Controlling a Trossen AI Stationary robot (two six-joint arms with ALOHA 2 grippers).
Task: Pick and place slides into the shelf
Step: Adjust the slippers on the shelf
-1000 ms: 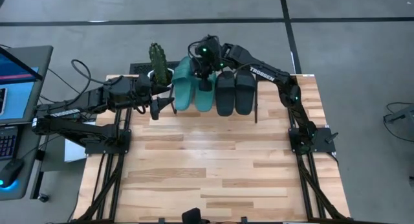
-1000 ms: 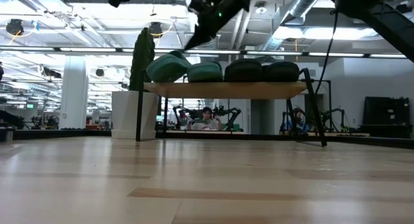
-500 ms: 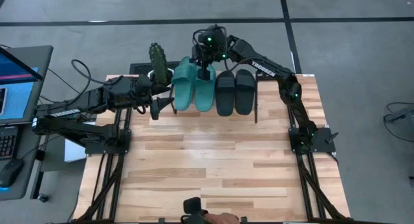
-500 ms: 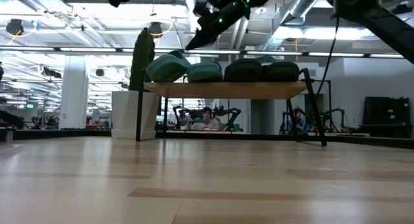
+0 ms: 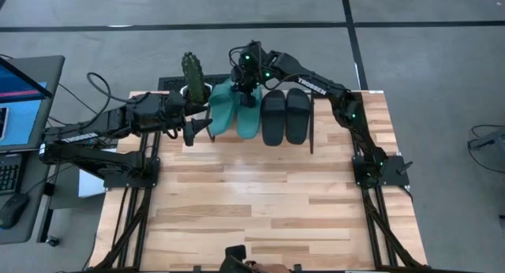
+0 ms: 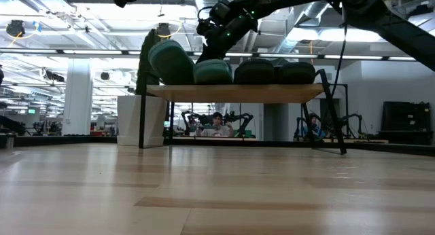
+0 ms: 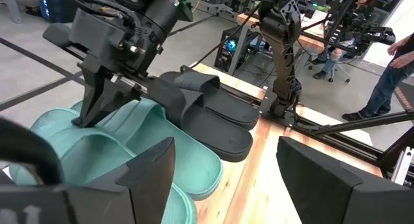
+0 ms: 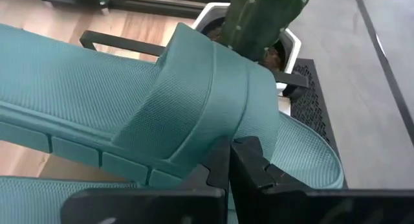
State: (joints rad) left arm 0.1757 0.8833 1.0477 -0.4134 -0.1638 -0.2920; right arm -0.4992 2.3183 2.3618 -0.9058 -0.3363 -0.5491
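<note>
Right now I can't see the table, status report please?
Right gripper shut, nudging the tilted teal slide on the shelf. Left gripper open, waiting beside the shelf. All four slides up. Cactus close behind.

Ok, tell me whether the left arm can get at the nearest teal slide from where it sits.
Probably yes. The left hand is open at the shelf's left end, and that teal slide lies just ahead. The shut right hand crowds that slide.

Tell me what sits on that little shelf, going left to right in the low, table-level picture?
Tilted teal slide → second teal slide → black slide → second black slide, all on the shelf. The right pincer is shut just above the teal pair.
</note>
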